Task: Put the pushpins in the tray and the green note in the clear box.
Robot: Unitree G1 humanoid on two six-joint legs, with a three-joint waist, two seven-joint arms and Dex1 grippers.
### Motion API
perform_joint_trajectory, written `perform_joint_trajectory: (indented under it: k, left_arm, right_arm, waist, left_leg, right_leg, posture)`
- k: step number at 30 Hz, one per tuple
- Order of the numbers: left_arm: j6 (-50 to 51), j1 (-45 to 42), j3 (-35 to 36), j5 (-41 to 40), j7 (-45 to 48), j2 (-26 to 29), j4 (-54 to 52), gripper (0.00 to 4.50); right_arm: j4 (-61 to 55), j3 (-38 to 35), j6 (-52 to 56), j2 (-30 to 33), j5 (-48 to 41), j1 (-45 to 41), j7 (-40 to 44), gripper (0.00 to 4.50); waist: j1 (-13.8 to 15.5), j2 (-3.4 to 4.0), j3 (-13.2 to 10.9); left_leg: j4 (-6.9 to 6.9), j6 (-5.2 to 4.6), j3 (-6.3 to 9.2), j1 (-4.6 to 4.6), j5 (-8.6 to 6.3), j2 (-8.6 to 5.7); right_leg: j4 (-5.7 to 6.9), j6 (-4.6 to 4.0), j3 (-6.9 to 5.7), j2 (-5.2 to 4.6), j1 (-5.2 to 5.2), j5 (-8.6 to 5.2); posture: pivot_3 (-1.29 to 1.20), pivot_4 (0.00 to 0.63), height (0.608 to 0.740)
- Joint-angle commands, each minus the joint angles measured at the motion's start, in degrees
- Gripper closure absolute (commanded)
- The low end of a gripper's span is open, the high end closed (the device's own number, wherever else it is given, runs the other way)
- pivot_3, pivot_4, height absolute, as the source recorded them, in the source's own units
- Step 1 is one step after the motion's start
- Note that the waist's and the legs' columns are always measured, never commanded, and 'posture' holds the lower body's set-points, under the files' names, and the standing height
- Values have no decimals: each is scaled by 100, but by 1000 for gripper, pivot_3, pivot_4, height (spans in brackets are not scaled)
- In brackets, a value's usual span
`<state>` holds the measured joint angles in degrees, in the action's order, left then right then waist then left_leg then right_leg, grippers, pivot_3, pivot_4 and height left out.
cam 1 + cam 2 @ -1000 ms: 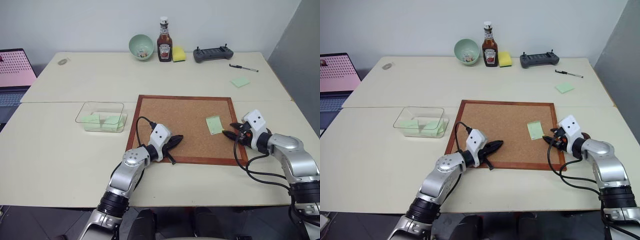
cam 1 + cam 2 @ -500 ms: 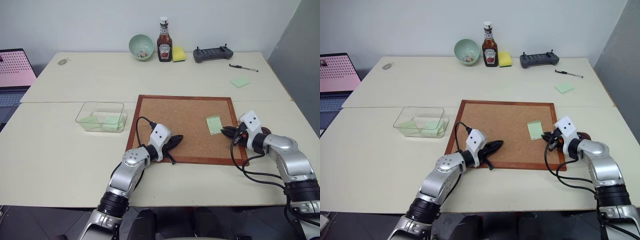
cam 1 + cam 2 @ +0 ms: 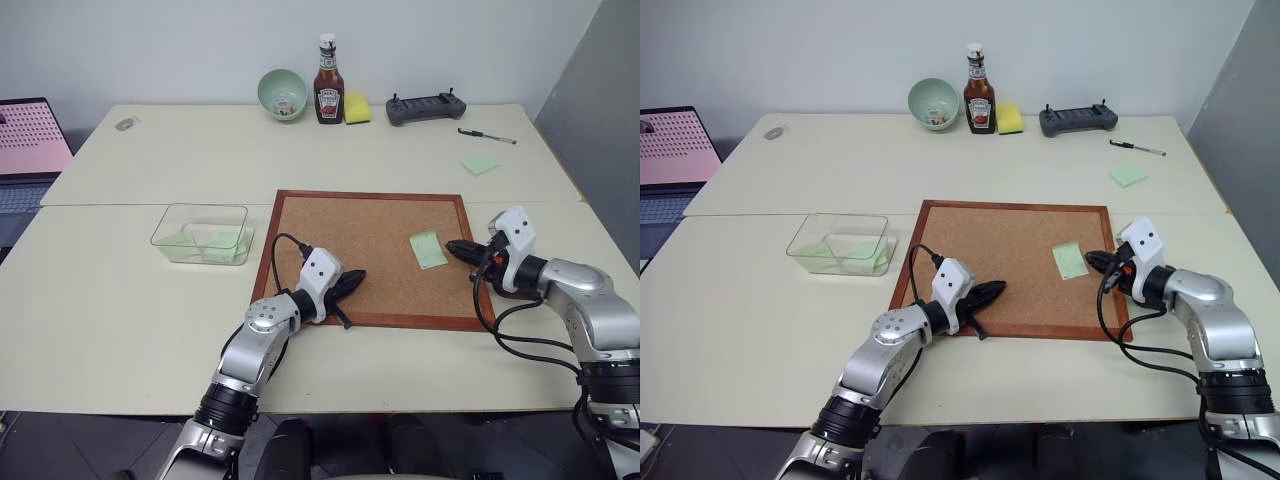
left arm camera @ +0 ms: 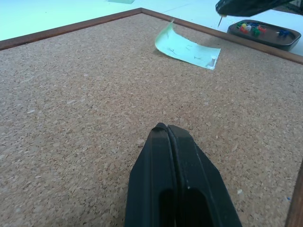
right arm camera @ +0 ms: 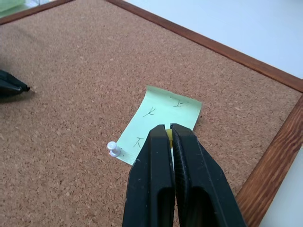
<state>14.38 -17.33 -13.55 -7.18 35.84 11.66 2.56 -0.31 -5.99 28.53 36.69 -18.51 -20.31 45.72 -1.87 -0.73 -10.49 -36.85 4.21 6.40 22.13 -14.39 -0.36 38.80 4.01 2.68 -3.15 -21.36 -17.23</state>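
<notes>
Right tool (image 5: pixel 169 131) raised from board edge, now clamped on yellow pushpin (image 5: pixel 168 134); left tool (image 4: pixel 167 128) clenched empty. Green note (image 3: pixel 428 249) right of frame centre: light, floppy, still pinned by white pushpin (image 5: pixel 112 148); best pinched at head.

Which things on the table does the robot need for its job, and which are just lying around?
For the job: green note, white pushpin, yellow pushpin in the right end effector, tray, clear box.

Just lying about: ketchup bottle, bowl, sponge, controller, pen, sticky pad, laptop.
</notes>
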Motion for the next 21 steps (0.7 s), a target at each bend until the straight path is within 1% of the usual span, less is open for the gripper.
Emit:
perform_joint_trajectory:
  k: [1, 6, 12, 15, 21]
  left_arm:
    - [48, 138, -65, 91, 24, 105, 27, 4500]
    - [42, 127, -96, 90, 54, 128, 29, 4500]
    - [24, 91, -133, 80, 71, 126, 76, 4500]
    - [25, 79, -141, 77, 84, 117, 88, 4500]
    - [30, 76, -149, 84, 99, 96, 91, 4500]
  right_arm:
    - [-318, -470, 62, 266, -155, 61, -75, 4430]
    - [-395, -698, -183, 901, 55, 622, 154, 4430]
    - [-301, -755, -533, 1589, 502, 1285, 284, 4430]
    - [-254, -706, -609, 1728, 613, 1434, 307, 4430]
    - [-91, -538, -743, 1784, 893, 1444, 250, 4430]
  waist:
    - [1, 0, 0]
    - [13, 0, 0]
    - [-8, 12, 7]
    - [-13, 12, 7]
    - [0, 12, 7]
  left_leg:
    - [0, 0, 0, 0, 0, 0]
    - [3, -1, 1, 2, 0, -2]
    - [6, -1, -6, -8, -1, 1]
    - [6, -1, -9, -10, -1, 3]
    - [5, -1, -7, -10, 0, 2]
  right_leg:
    - [0, 0, 0, 0, 0, 0]
    - [-6, 0, -1, -1, 2, 0]
    - [-5, 1, 2, 1, 6, -1]
    - [-7, 2, 4, 1, 8, -1]
    - [-8, 2, 3, 1, 10, -1]
  posture:
    - [0, 150, 740]
    - [0, 150, 740]
    - [0, 150, 740]
    - [0, 150, 740]
    - [0, 150, 740]
